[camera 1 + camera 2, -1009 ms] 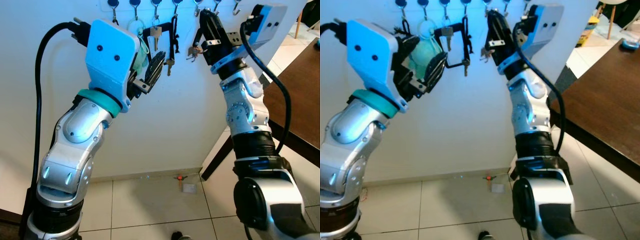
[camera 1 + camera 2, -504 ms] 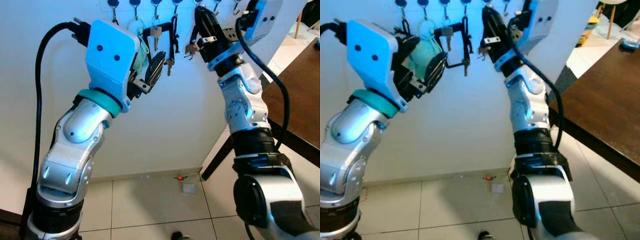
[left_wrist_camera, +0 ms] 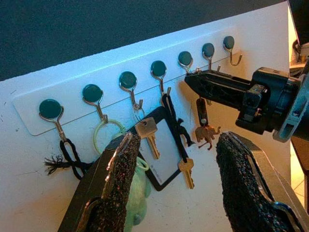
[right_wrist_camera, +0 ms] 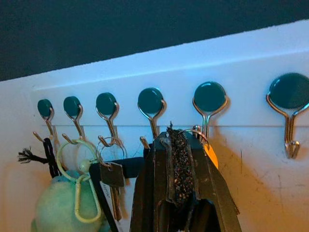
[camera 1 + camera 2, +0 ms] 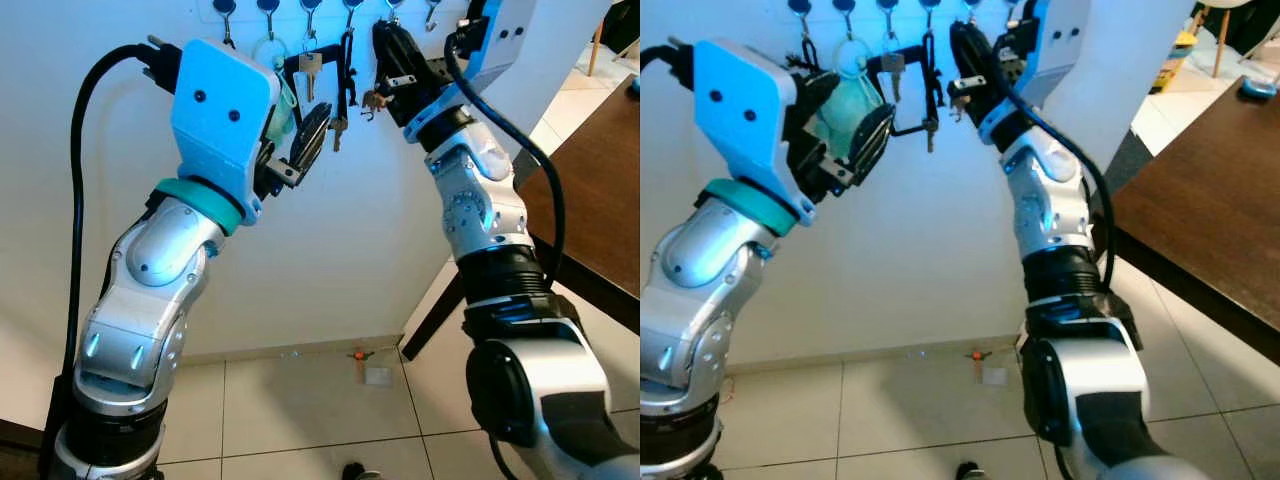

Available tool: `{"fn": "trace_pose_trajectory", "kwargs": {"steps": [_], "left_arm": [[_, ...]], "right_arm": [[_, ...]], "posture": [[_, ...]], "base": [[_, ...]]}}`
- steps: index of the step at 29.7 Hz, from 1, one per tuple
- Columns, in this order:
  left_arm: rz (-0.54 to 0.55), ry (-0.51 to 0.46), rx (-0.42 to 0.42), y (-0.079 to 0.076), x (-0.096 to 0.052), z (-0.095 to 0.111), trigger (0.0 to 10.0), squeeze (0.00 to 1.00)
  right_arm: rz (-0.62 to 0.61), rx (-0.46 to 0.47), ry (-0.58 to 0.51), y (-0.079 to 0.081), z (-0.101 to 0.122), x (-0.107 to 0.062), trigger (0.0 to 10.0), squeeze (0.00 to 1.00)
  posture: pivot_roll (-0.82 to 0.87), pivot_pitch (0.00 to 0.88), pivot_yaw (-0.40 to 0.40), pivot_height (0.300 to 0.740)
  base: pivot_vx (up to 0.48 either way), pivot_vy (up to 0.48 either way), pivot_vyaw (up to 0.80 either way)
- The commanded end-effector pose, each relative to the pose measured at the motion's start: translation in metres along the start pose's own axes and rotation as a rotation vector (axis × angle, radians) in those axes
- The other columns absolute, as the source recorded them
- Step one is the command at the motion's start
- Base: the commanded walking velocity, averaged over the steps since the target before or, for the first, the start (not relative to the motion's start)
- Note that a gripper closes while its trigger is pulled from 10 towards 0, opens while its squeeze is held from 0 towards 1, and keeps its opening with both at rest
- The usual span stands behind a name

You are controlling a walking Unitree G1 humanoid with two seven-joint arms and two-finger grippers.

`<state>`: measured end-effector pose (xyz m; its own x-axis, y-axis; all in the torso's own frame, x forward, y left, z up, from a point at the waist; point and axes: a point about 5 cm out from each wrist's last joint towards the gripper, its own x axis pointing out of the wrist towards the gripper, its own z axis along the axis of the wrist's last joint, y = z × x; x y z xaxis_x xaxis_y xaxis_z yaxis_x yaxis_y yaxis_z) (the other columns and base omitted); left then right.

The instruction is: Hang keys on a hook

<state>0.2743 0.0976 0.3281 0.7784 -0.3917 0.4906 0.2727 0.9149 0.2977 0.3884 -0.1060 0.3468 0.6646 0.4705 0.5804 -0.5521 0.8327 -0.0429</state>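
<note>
At the white hook rack on the wall: keys w/ small brown elephant charm dangling from a ring, pinched betw. closed fingers of right gripper, tips right up against a hook near the rack's right end. Can't tell whether ring is on the hook or just beside it. Further along same rack: black-framed tag w/ two brass keys, pale green ring carrying a mint plush toy, black tassel cord at far left hook. Two end hooks to the right bare. Left gripper raised near the rack, facing it, fingers spread wide, holding nothing. Below: tiled floor, dark wood table off to the right.
</note>
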Motion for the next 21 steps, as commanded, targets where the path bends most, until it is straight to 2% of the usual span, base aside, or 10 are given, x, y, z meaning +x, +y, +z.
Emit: {"fn": "trace_pose_trajectory", "kwargs": {"steps": [1, 3, 9, 11, 14, 21], "left_arm": [[0.002, -0.011, 0.006, -0.001, -0.002, 0.003, 10.0, 0.0], [0.001, -0.009, 0.006, -0.001, -0.001, 0.003, 10.0, 0.0], [0.0, -0.009, 0.005, -0.001, -0.001, 0.003, 10.0, 0.0], [-0.001, -0.007, 0.004, -0.001, -0.001, 0.002, 10.0, 0.0], [-0.002, -0.006, 0.005, -0.001, -0.001, 0.002, 10.0, 0.0], [-0.003, -0.006, 0.005, -0.001, -0.001, 0.002, 10.0, 0.0]], "right_arm": [[0.032, 0.016, -0.009, 0.007, 0.003, 0.006, 10.0, 0.0], [0.034, 0.052, -0.044, 0.006, 0.008, 0.004, 10.0, 0.0], [0.013, 0.081, -0.06, 0.003, 0.01, 0.003, 10.0, 0.0], [-0.046, 0.124, -0.069, -0.007, 0.01, 0.0, 10.0, 0.0], [-0.084, 0.15, -0.069, -0.014, 0.009, -0.003, 10.0, 0.0], [-0.127, 0.202, -0.072, -0.021, 0.009, -0.004, 10.0, 0.0]], "posture": [[0.03, 0.123, 0.077, 0.74], [0.03, 0.128, 0.079, 0.74], [0.02, 0.131, 0.081, 0.74], [0.03, 0.133, 0.084, 0.74], [0.03, 0.133, 0.085, 0.74], [0.03, 0.132, 0.085, 0.74]], "base": [[0.0, 0.0, 0.0], [0.0, 0.0, 0.0], [0.0, 0.0, 0.0], [0.0, 0.0, 0.0], [0.0, 0.0, 0.0], [0.0, 0.0, 0.0]]}}
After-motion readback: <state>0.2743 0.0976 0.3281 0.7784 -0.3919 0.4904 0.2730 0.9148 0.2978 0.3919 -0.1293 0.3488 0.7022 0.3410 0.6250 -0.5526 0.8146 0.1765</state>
